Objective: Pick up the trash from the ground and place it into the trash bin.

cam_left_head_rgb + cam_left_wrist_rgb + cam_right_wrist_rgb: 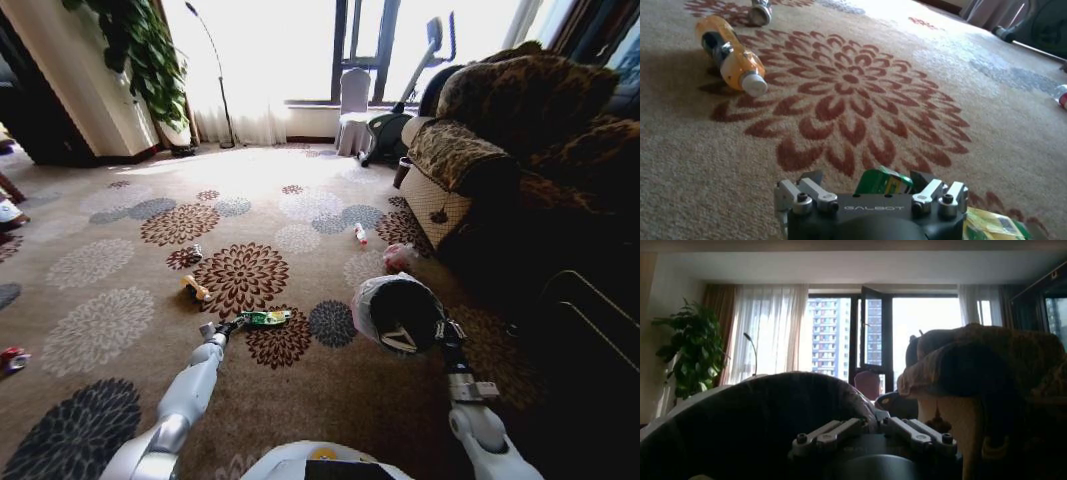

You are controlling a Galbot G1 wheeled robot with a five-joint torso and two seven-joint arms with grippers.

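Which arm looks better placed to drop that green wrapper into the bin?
The left: its gripper is at the green wrapper on the carpet, while the right gripper is occupied holding the trash bin.

The short-piled, matt woven carpet (pixel 860 100) bore rust-red flowers. The crinkled green foil wrapper (pixel 885 181) shone glossy. The round black bin's pale liner (pixel 366 300) looked like thin translucent plastic.

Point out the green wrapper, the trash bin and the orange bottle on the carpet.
green wrapper (pixel 265 318), head view, middle of the wrapper.
trash bin (pixel 400 312), head view, dark inside of the bin.
orange bottle (pixel 733 55), left wrist view, middle of its body.
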